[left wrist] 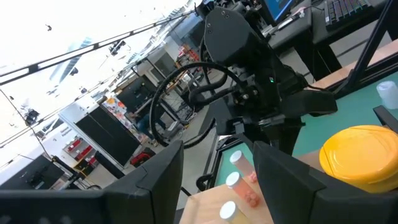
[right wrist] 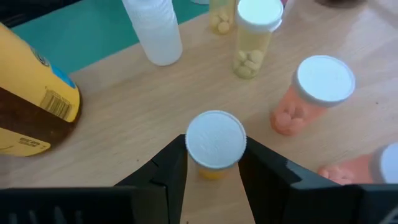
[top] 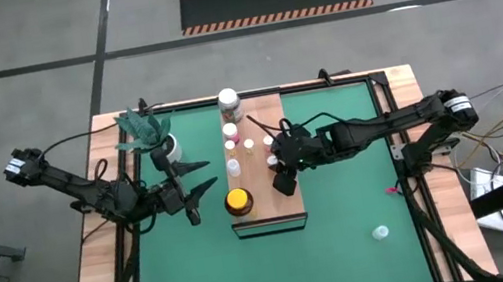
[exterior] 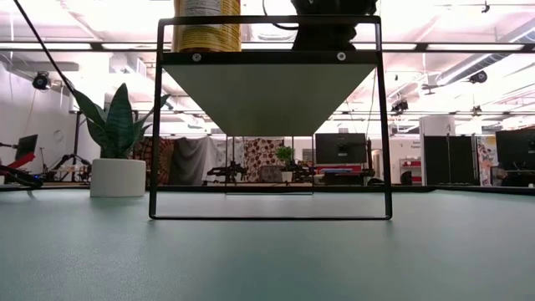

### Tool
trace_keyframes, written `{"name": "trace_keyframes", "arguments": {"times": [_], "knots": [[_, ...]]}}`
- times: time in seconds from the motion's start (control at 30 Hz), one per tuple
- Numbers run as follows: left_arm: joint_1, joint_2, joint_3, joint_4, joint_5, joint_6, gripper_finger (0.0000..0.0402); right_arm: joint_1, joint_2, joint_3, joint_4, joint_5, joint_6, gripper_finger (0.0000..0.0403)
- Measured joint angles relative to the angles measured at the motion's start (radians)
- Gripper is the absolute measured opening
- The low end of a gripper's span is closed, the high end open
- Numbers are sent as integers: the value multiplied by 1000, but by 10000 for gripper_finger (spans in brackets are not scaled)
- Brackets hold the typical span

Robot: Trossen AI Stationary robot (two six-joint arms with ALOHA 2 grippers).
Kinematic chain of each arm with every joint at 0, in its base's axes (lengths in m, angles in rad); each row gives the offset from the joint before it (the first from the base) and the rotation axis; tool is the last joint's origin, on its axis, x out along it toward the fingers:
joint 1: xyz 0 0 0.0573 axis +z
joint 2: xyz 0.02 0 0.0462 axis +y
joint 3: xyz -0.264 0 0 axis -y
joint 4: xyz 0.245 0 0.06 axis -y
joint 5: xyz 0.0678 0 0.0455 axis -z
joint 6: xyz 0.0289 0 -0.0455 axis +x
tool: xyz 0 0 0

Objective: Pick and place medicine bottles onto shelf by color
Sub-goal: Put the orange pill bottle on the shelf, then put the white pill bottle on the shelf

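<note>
Seen from above, a green mat [top: 342, 198] covers a desk [top: 101, 276] with a pale wooden rim. A long light-brown wooden shelf [top: 267, 204] stands in the middle, running from the far side toward the near side.

The right arm reaches in over the shelf. Its gripper [right wrist: 214, 163] sits low over the board, with a small bottle [right wrist: 215, 143] directly between its two dark fingers [right wrist: 165, 171]. This bottle has a white cap and yellowish contents and stands upright on the board. The fingers lie close on either side of the cap; whether they press on it or stand just clear cannot be told.

Just beyond that bottle, other small white-capped bottles stand on the board: one with pale yellow pills [right wrist: 254, 37], one with pink-orange contents [right wrist: 311, 93], and a clear white one [right wrist: 155, 28]. A large amber jar with a yellow lid [top: 238, 202] stands near the shelf's near end, beside the right gripper. A white-lidded jar [top: 228, 102] stands at the far end.

The left gripper [top: 195, 198] hovers over the mat just left of the shelf, fingers apart and holding nothing, pointed toward the right arm.

A white pot with a green plant [top: 155, 136] stands on the mat near the far left corner. One small bottle [top: 380, 233] lies alone on the mat, well to the right of the shelf.
</note>
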Motion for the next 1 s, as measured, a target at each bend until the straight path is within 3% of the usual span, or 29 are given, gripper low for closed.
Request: {"name": "trace_keyframes", "arguments": {"times": [0.6, 0.83, 1.0], "knots": [[0, 0, 0, 0, 0, 0, 178, 0, 0, 56, -29, 0, -13, 181], [0, 0, 0, 0, 0, 0, 178, 3, -4, 153, -174, -1, -15, 182], [0, 0, 0, 0, 0, 0, 178, 17, -16, 241, -334, -75, 38, 182]]}}
